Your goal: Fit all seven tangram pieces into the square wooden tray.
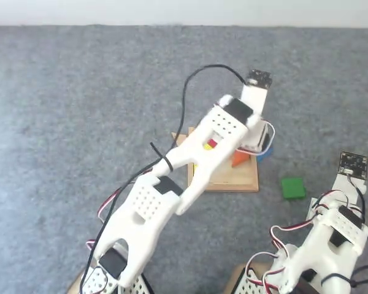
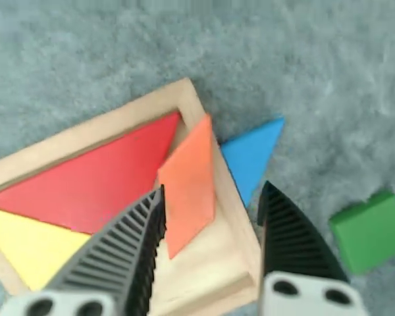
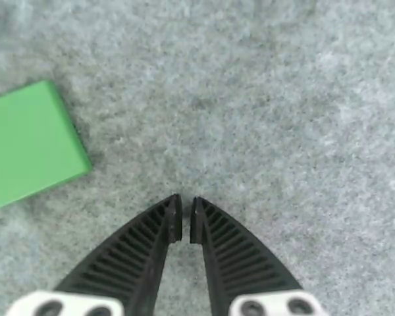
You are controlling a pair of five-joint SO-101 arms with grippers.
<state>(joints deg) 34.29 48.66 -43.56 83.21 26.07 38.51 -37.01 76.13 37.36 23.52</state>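
A square wooden tray (image 2: 118, 122) is set on a grey, carpet-like desk (image 1: 80, 92). A large red triangle (image 2: 92, 181) and a yellow triangle (image 2: 33, 247) are laid flat inside it. A smooth orange piece (image 2: 187, 178) is tilted, with one edge propped on the tray's raised rim. The left fingers (image 2: 155, 210), black and ribbed, are held wide apart over the orange piece's lower end, with nothing gripped. A blue triangle (image 2: 250, 155) is lying just outside the rim, and a green square (image 2: 368, 230) farther off. The right fingers (image 3: 171, 220) are almost closed on nothing above the desk, near the green square. If pressed before being squared up, the orange piece could be jammed aslant or tipped out over the rim. The blue triangle could also be nudged away by the outer finger.
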